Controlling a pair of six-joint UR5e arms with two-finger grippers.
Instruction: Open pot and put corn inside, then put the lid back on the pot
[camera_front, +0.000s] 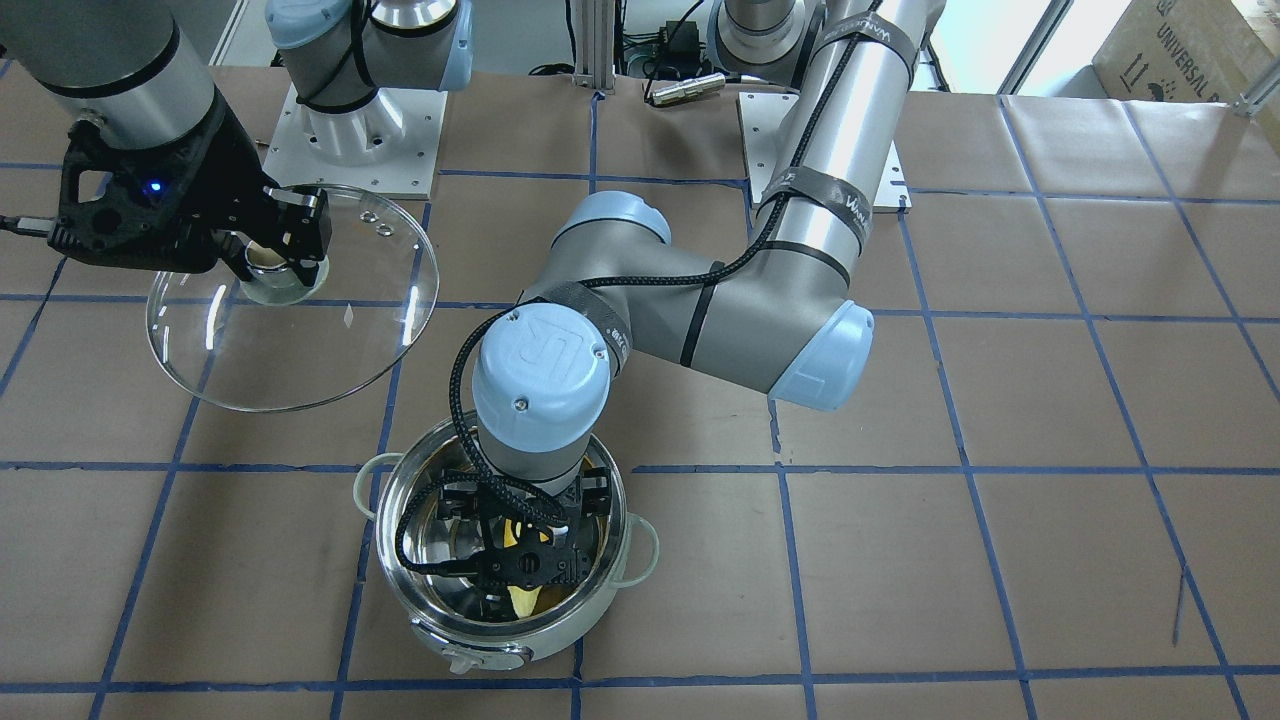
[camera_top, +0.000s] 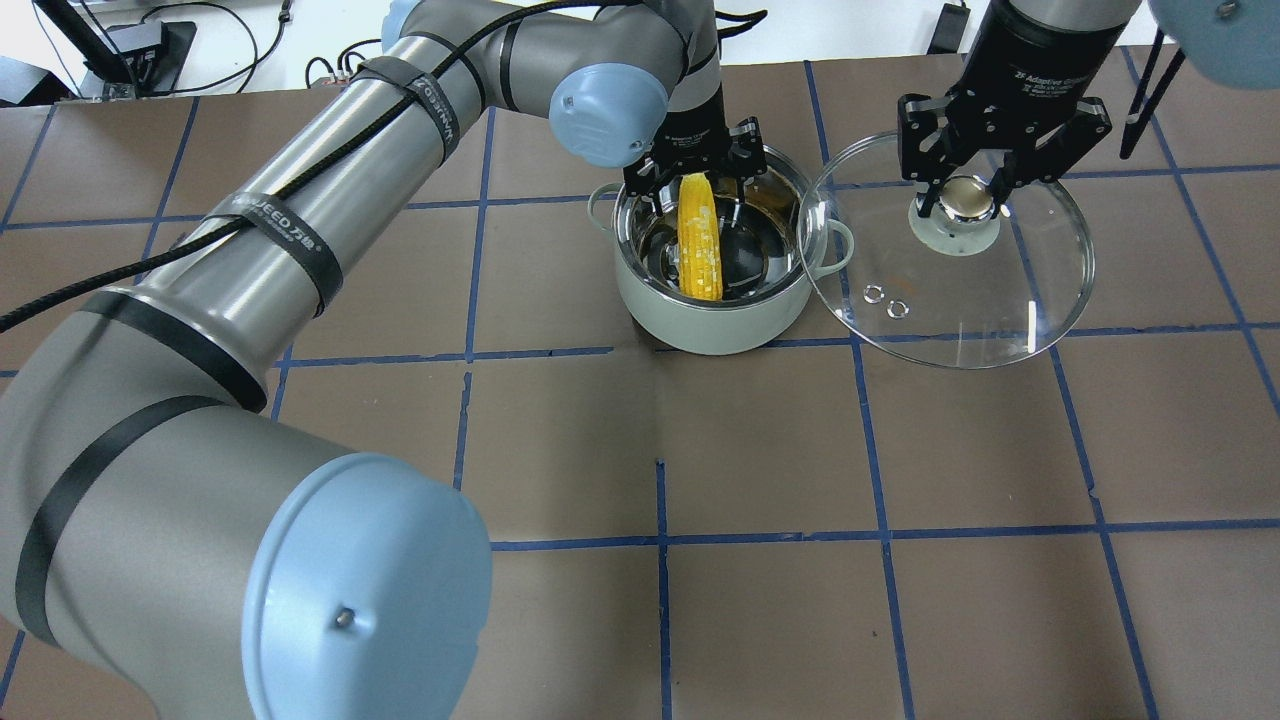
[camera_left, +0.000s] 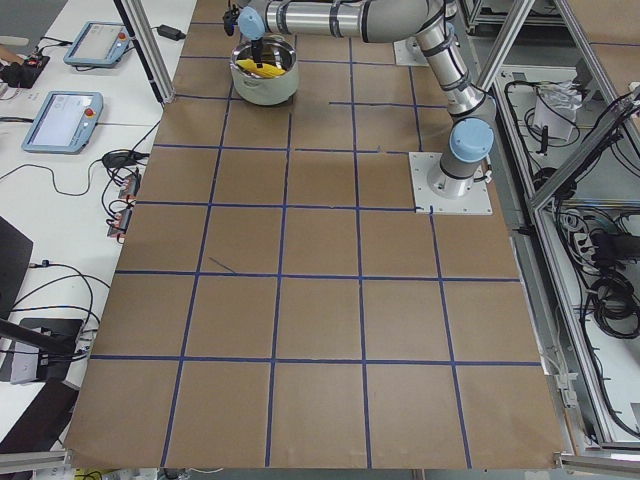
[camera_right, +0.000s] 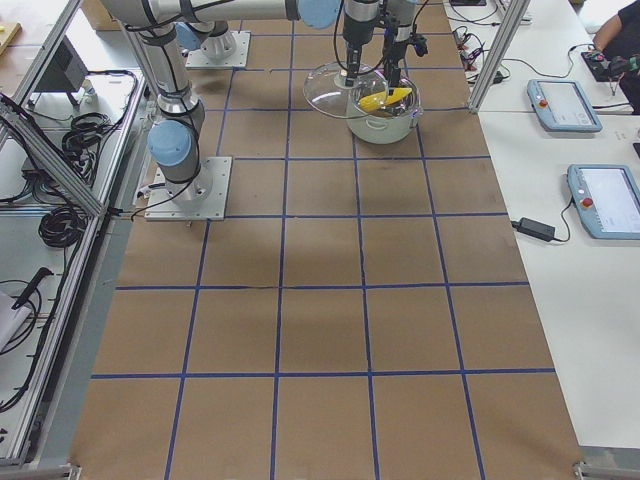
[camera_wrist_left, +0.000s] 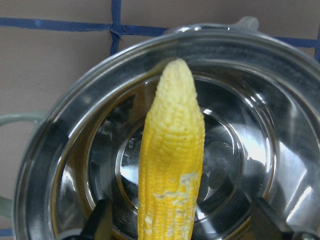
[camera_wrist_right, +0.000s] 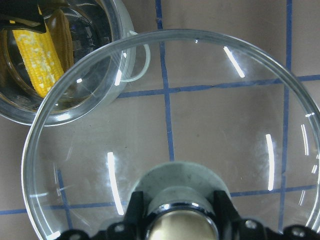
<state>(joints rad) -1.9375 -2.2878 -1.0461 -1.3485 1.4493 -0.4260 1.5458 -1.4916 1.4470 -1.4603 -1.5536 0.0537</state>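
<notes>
The left arm (camera_top: 250, 260) reaches in from the left across the brown table (camera_top: 760, 620), and its wrist hangs straight down over the pot (camera_top: 700, 325). The left gripper (camera_top: 693, 183) is released. In the left wrist view its two fingers (camera_wrist_left: 100, 225) stand wide apart, with a clear gap between each of them and the corn (camera_wrist_left: 172, 165), which they do not touch. The corn lies inside the pot, stretched across the shiny bottom. Its thick end is toward the robot's side and its pointed end reaches the wall on the side of the front knob (camera_front: 470, 660). The pot sits uncovered on the table, near a blue tape line (camera_top: 560, 352), with a left handle (camera_top: 598, 205) and a right handle (camera_top: 838, 245).

Right of the pot is the lid (camera_top: 980, 300), off the pot and carried by the right gripper (camera_top: 963, 197). That gripper is clenched on the lid's knob (camera_wrist_right: 182, 227), with one finger on each side of it. The lid looks tilted in the front-facing view. In the overhead view its left rim overlaps the pot's right handle, and whether the two touch cannot be told. Two small steam holes (camera_top: 886, 300) show in the glass near the rim on the robot's side, just right of the pot
</notes>
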